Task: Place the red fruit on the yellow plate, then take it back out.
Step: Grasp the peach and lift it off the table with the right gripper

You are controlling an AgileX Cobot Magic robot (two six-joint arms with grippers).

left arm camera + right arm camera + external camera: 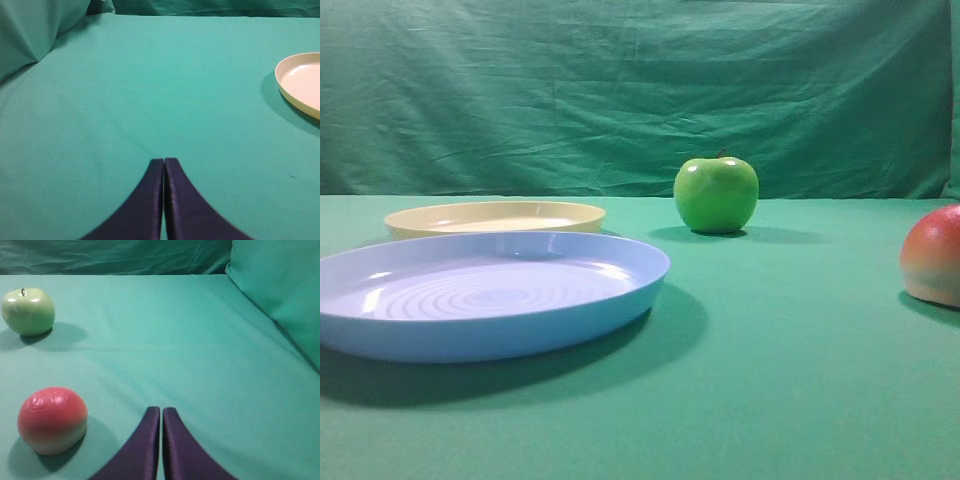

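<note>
My right pincer (161, 412) is clenched on nothing, its tips pressed together above the table (200, 365). My left pincer (164, 162) is likewise clenched and empty. The red fruit (52, 419) rests on the cloth just left of my right pincer, untouched. To take it cleanly I judge I must release the jaws wide first, shift left, and straddle its broad middle. Further off stands the green apple (28, 311), to be left alone. The yellow plate (495, 216) lies well apart, behind the blue plate (490, 292), so the carry must clear that rim.
</note>
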